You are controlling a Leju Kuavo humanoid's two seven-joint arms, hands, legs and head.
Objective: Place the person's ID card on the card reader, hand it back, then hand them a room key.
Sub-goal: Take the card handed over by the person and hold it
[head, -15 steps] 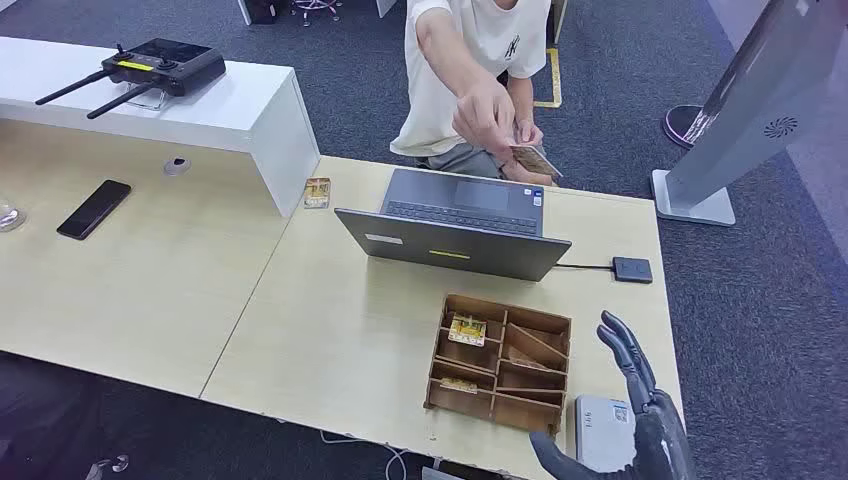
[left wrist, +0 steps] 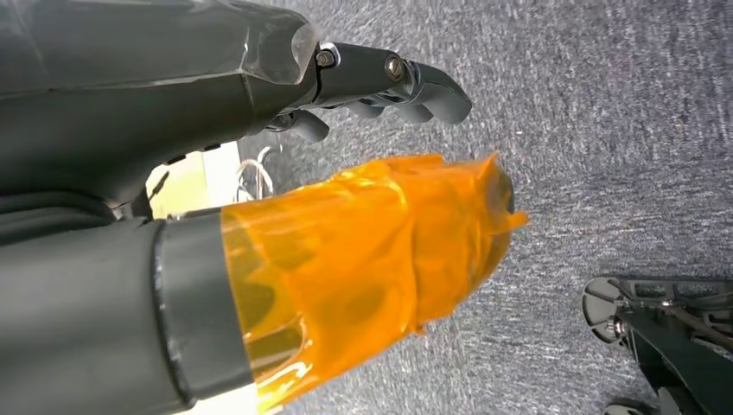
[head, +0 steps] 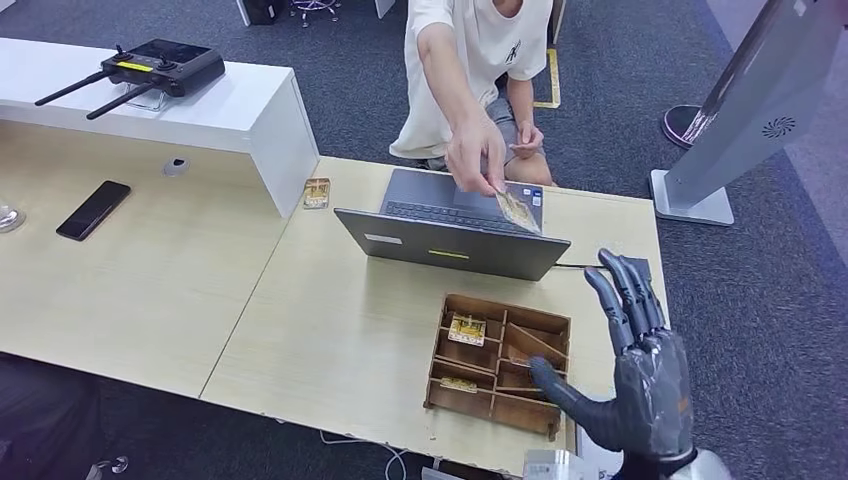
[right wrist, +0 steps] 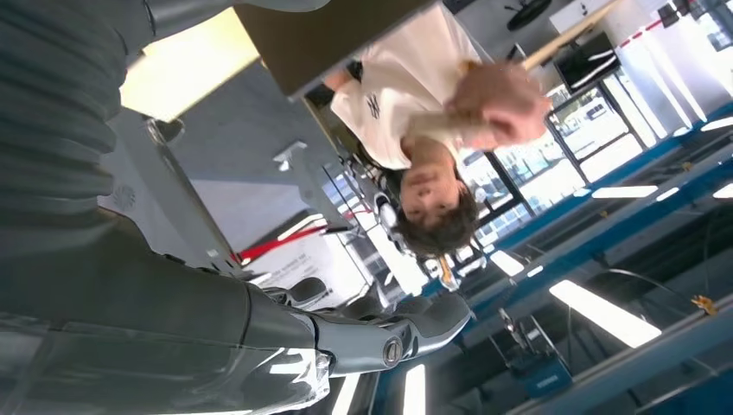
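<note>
Person holds ID card out over laptop; right hand raised, empty.
Right hand fingers spread, above desk edge beside wooden tray. ID card pinched in person's hand over laptop. Left hand hangs over carpet, fingers open, holding nothing.

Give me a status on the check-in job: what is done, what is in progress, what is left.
Done: nothing visible yet. In progress: the person's hand holds the ID card out over the laptop, and the right robot hand is raised and empty beside the wooden tray, apart from the card. Left: take the card, lay it on the card reader, return it, then hand over a room key.
</note>
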